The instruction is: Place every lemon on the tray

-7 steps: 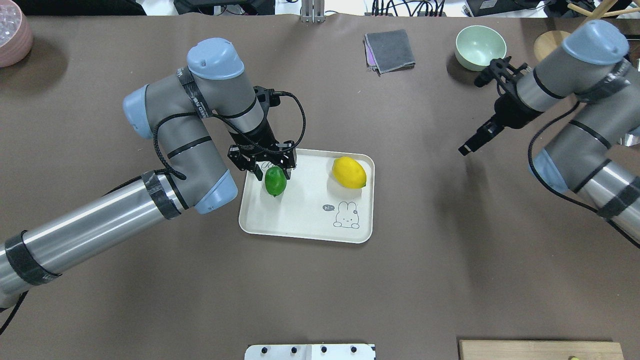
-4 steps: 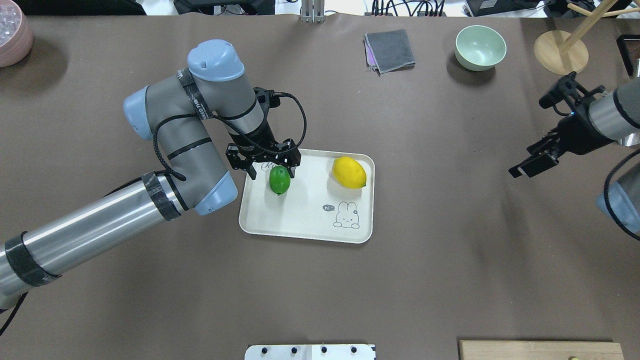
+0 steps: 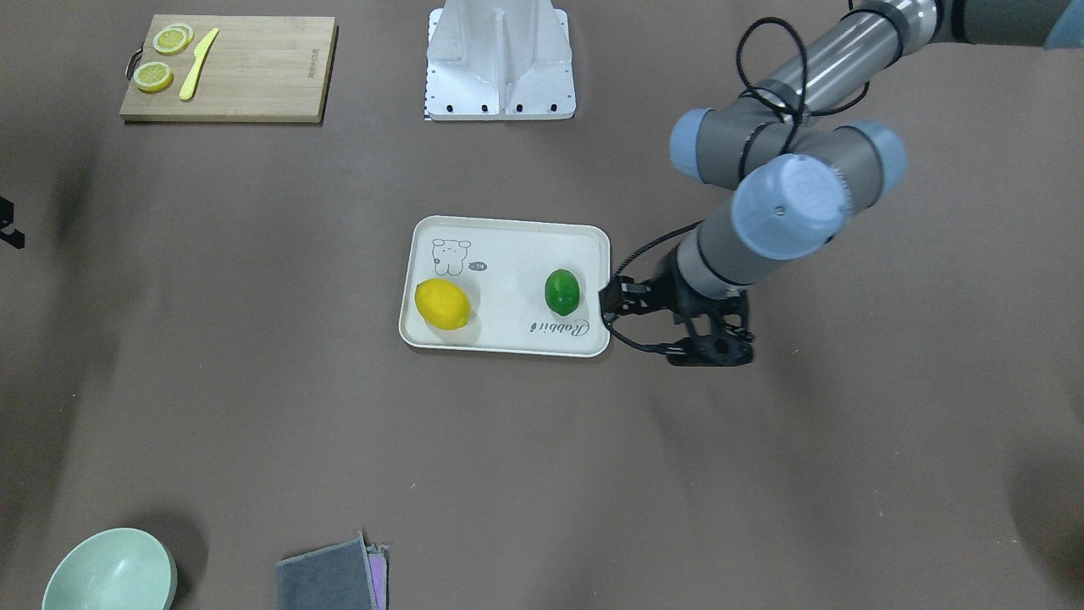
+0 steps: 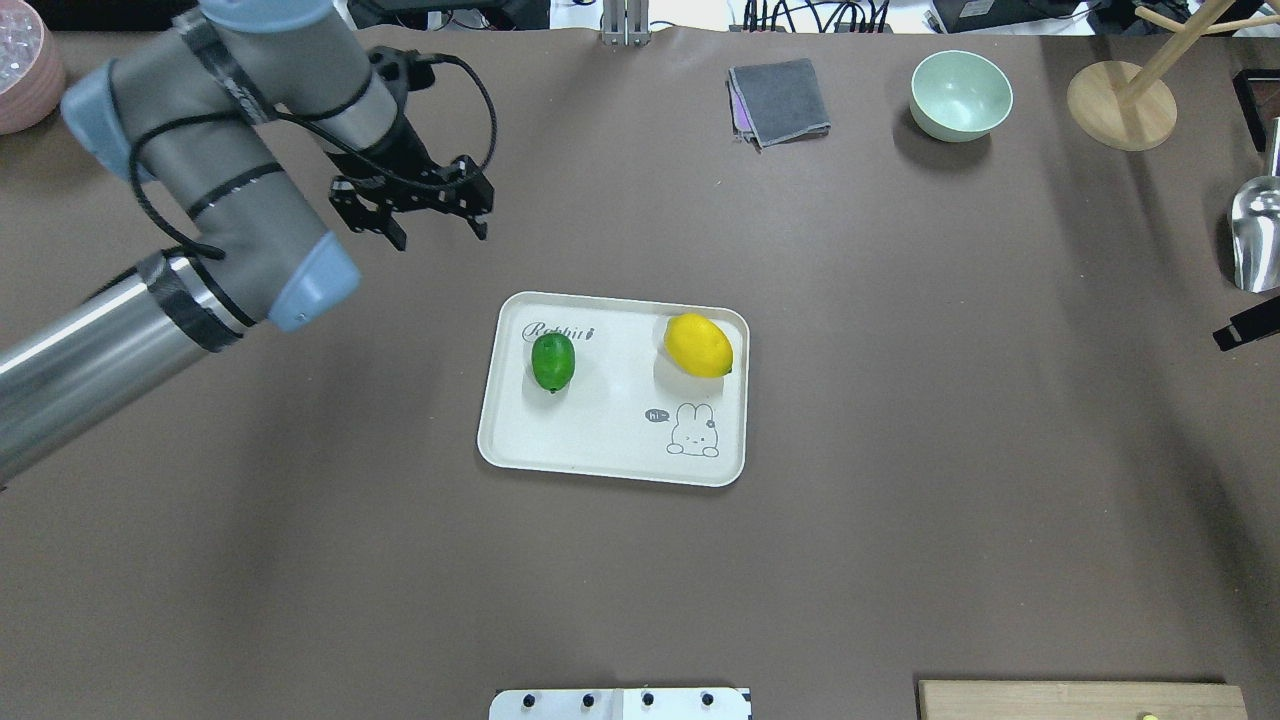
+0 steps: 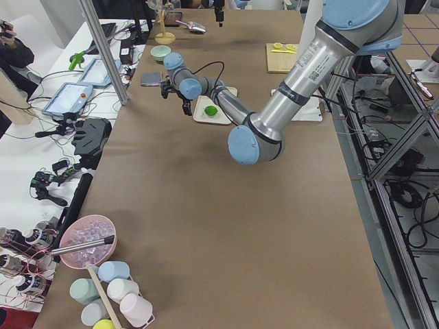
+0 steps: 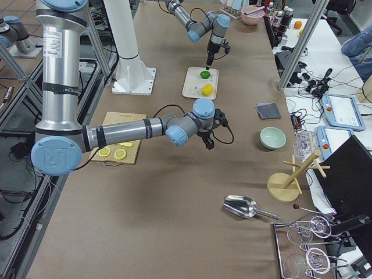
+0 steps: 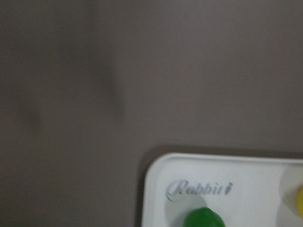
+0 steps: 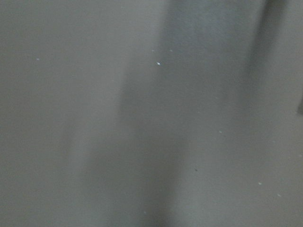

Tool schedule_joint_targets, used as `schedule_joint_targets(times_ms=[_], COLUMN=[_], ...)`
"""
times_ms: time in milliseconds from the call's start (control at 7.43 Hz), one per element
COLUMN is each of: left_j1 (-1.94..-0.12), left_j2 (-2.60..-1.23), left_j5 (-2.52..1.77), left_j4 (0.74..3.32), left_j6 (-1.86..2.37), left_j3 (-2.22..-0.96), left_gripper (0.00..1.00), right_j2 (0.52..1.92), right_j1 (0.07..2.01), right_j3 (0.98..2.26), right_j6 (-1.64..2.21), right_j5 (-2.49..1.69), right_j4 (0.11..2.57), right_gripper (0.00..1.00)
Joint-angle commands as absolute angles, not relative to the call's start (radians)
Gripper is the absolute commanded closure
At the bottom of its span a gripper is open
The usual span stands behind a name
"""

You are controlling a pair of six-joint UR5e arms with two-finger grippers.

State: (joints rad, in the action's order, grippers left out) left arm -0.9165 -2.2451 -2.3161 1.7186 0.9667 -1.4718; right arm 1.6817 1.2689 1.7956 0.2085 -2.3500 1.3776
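Note:
The cream-white tray (image 4: 610,470) lies mid-table. The green lemon (image 4: 552,361) rests on its left part by the "Rabbit" script, and the yellow lemon (image 4: 699,345) on its far right part. Both also show in the front view: green lemon (image 3: 561,291), yellow lemon (image 3: 442,303). My left gripper (image 4: 440,235) is open and empty, raised beyond the tray's far left corner. The left wrist view shows the tray corner (image 7: 151,175) and the top of the green lemon (image 7: 204,218). Only a black sliver of my right gripper (image 4: 1245,325) shows at the right edge; it is open.
At the far side are a grey cloth (image 4: 780,100), a pale green bowl (image 4: 961,93), a wooden stand (image 4: 1120,105) and a metal scoop (image 4: 1255,235). A pink bowl (image 4: 25,75) sits far left. A cutting board (image 3: 246,76) with lemon slices and a yellow knife lies near the robot base.
My left gripper opened off the green lemon, rose and pulled back to the far left. The green lemon stays on the tray. My right arm withdrew to the right edge.

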Motion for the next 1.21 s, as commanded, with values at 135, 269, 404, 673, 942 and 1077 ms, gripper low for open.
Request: schedule_joint_targets(times_ms=[135, 269, 404, 673, 942, 1077], left_j1=[-1.107, -1.129, -1.194, -1.308, -1.406, -1.428], left_j2=[-2.093, -2.076, -2.027, -1.822, -1.650, -1.594], left_j5=[-2.106, -2.048, -2.055, -2.078, -2.210, -2.256], left_j4=[1.520, 1.418, 1.401, 1.487, 1.597, 1.598], left_j6=[0.496, 0.353, 0.304, 0.304, 0.304, 0.304], left_j3=[-1.636, -1.667, -1.672, -1.698, -1.689, -1.690], left_gripper=[0.02, 0.02, 0.02, 0.02, 0.02, 0.02], right_j2=[1.635, 1.628, 1.615, 1.601, 1.592, 1.594], right_j1=[1.397, 1.413, 1.434, 1.488, 1.512, 1.517], right_j3=[1.810, 1.815, 1.824, 1.816, 1.781, 1.760], right_j6=[0.140, 0.099, 0.095, 0.011, 0.009, 0.006], right_j5=[-2.301, -2.261, -2.252, -2.252, -2.269, -2.269], right_j4=[1.700, 1.748, 1.787, 1.841, 1.861, 1.853], right_gripper=[0.01, 0.01, 0.01, 0.01, 0.01, 0.01])
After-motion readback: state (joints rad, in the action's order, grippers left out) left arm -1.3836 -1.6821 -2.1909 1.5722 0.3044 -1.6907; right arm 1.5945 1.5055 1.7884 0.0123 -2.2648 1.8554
